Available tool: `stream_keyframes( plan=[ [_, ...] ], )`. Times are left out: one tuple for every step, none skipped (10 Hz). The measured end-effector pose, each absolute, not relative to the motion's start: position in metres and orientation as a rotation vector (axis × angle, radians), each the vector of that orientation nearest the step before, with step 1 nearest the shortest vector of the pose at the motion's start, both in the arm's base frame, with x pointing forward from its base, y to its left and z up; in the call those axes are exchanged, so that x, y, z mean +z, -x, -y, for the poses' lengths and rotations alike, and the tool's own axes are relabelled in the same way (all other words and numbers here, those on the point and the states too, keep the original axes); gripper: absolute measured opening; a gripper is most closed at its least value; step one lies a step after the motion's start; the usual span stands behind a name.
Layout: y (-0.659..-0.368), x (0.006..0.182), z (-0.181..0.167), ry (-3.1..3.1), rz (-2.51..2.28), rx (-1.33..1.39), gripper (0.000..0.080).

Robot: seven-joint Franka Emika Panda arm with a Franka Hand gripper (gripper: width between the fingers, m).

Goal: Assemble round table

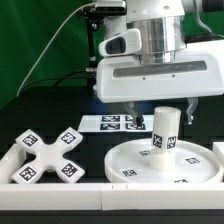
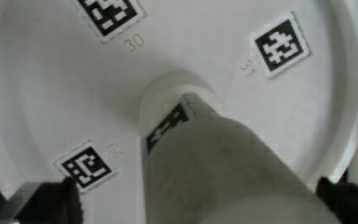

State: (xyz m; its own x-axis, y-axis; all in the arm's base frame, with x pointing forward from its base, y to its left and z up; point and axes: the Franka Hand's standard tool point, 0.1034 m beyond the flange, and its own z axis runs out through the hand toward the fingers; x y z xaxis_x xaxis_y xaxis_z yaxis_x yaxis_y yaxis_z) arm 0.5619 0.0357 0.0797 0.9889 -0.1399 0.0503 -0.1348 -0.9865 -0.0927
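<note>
The round disc (image 1: 130, 158) lies flat at the exterior view's right. The cylinder post (image 1: 164, 135) stands upright on its middle. My gripper (image 1: 161, 120) hangs over the post with its fingers down on either side of the post's top. In the wrist view the post (image 2: 211, 160) rises from the disc (image 2: 51, 90) between my gripper's (image 2: 194, 205) dark fingertips (image 2: 43, 200). One side shows a clear gap and the other is close to the post. The jaws stand wide apart. The X-shaped cross base (image 1: 48, 155) rests tilted on the table at the exterior view's left.
The marker board (image 1: 113, 122) lies behind the disc. White border rails run along the front (image 1: 60, 200) and the exterior view's left (image 1: 8, 158) of the work area. A black cloth covers the table. A white cable hangs behind the arm.
</note>
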Motion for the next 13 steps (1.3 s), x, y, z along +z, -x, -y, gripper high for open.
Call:
stream_keyframes(
  plan=[
    [-0.5623, 0.0797, -0.0330, 3.063, -0.019, -0.095, 0.0649],
    [-0.5637, 0.0806, -0.0313, 3.072, 0.191, -0.102, 0.0649],
    [-0.5649, 0.0827, -0.0342, 3.089, 0.312, -0.093, 0.0649],
    [-0.5647, 0.0817, -0.0318, 3.092, 0.302, -0.094, 0.0649],
    [-0.5646, 0.0814, -0.0312, 3.097, 0.239, -0.092, 0.0526],
    [-0.5645, 0.0814, -0.0311, 3.097, 0.239, -0.091, 0.0406],
    [-0.5643, 0.0809, -0.0311, 3.101, 0.132, -0.088, 0.0406],
    [-0.5642, 0.0805, -0.0310, 3.102, 0.023, -0.085, 0.0407],
    [-0.5641, 0.0803, -0.0311, 3.098, -0.108, -0.082, 0.0407],
    [-0.5640, 0.0791, -0.0329, 3.087, -0.281, -0.082, 0.0407],
    [-0.5644, 0.0783, -0.0380, 3.061, -0.495, -0.090, 0.0407],
    [-0.5650, 0.0779, -0.0372, 3.020, -0.685, -0.091, 0.0407],
    [-0.5660, 0.0775, -0.0356, 2.920, -0.976, -0.079, 0.0407]
  ],
)
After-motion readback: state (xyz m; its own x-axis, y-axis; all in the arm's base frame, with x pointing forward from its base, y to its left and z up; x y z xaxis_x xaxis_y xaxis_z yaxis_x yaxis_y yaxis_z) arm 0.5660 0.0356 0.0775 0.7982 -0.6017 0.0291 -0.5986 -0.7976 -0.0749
